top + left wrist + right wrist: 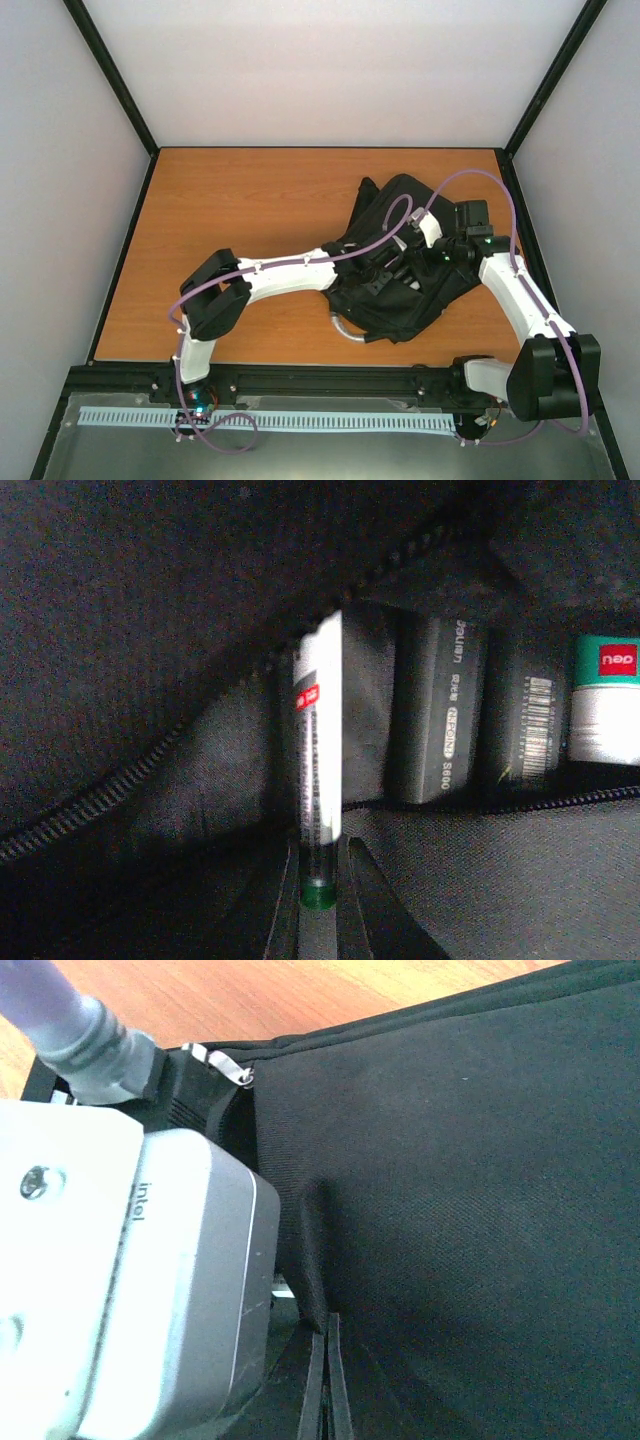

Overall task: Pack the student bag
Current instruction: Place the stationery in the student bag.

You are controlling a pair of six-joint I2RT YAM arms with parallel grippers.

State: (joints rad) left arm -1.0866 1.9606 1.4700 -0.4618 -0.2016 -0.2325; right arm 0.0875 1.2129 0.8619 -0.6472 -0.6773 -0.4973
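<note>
Top external view: the student bag [395, 310] lies flat on the wooden table [250, 200], right of centre, with its grey loop handle [345, 332] towards the arm bases. The 2 arms meet over it, 1 from each side.
Bag mouth: in the left wrist view the zip teeth [110, 790] part around a dark opening straight ahead of the left gripper [318, 858].
Already inside: 3 items sit side by side, a dark grey box [440, 710], a barcoded box [535, 730] and a green-and-white item [605, 700] at the frame edge.
Thing in hand: a slim white pack [320, 730] with a red label and a green end (a pen or refill, the print too small to read).
Long axis: it runs straight out from the fingertips into the opening, the far end level with the upper row of teeth and just left of the grey box.
Left gripper state: clamped on the pack's green end, 1 finger each side.
Right gripper [325, 1340]: pinched tight on a fold of the bag's black fabric, just beside the left wrist camera housing [120, 1280], apparently holding the mouth up.
Nearer arm: the left, which alone carries the pack.
Coming move (a judgement): push along that axis, then let go; the far end could snag on the teeth.
</note>
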